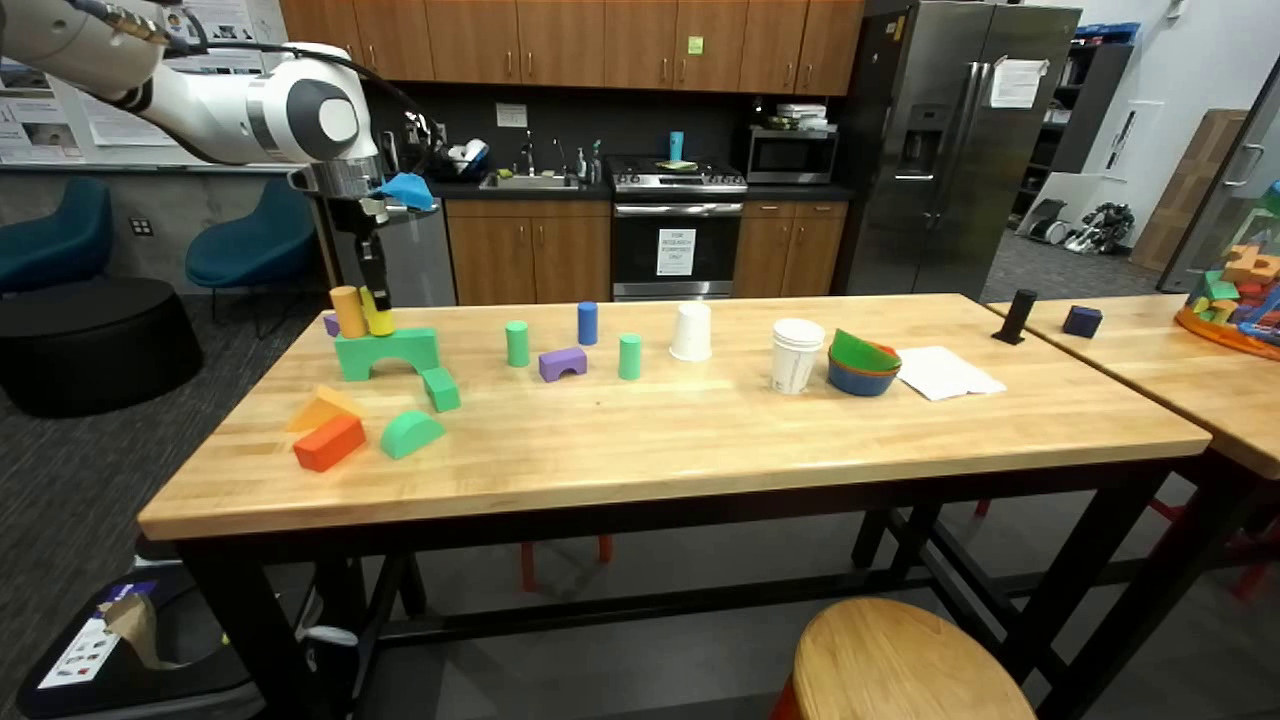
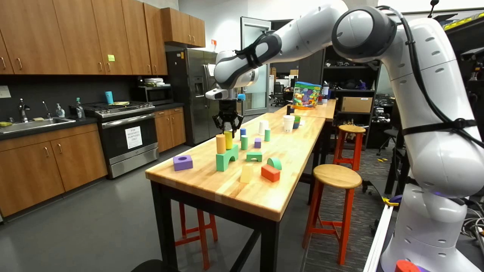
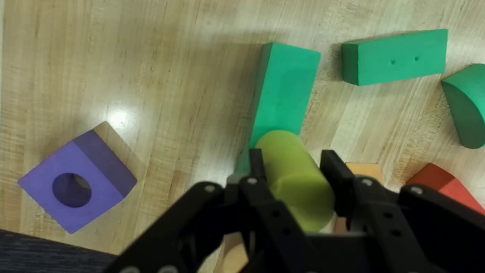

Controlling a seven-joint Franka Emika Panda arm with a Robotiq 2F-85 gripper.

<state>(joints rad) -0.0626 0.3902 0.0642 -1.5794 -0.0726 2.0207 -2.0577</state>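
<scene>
Left in an exterior view, the gripper pinched a yellow cylinder. Far right, a container held blocks; nearer centre, bowls nested.

A: Arm finish?
B: Glossy white, rounded, dark grey joint rings; black cable strapped along it.
A: Claw?
B: Black, 2 fingers, silver screw heads. Blue patch at wrist.

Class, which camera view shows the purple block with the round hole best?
The wrist view: the purple block lies large and unobstructed, its hole seen from above. In an exterior view the block looks smaller, hole foreshortened; in an exterior view only a sliver shows behind the orange cylinder.
</scene>
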